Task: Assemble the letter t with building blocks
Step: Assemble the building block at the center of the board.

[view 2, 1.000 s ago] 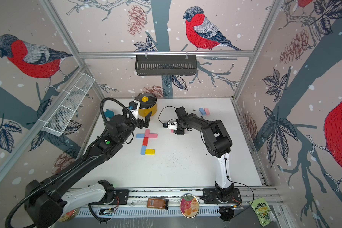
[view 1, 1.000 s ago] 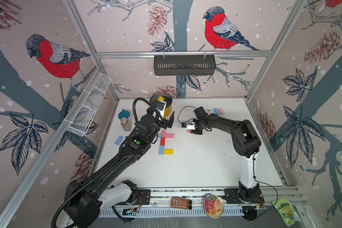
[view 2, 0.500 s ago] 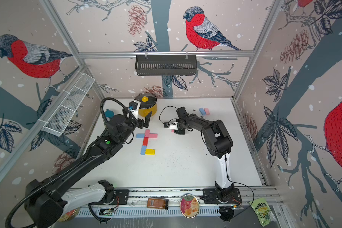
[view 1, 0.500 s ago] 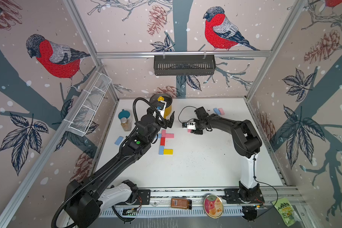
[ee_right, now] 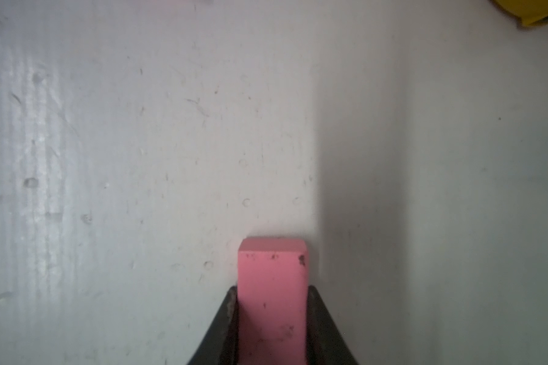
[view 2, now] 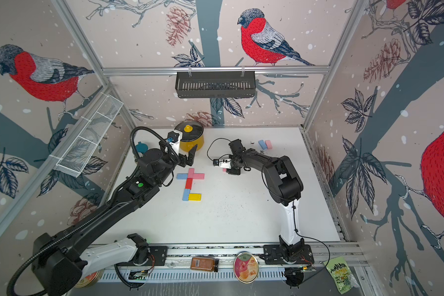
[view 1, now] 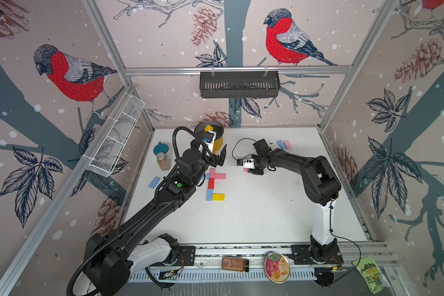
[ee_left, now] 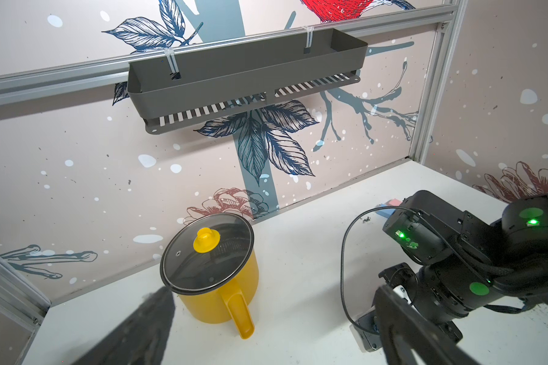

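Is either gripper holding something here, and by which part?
The right gripper holds a pink block, clamped on two opposite sides with one end protruding. The left gripper is open and empty.

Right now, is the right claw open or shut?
Shut. The right claw grips a pink block; in the right wrist view its fingers press against both sides of the block.

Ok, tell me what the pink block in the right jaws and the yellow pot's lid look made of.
The pink block: probably painted wood, matte; dark chipped specks and slightly rounded edges show. The pot lid: seemingly glass, glossy with reflections, dark inside showing through; its yellow knob looks like smooth plastic.
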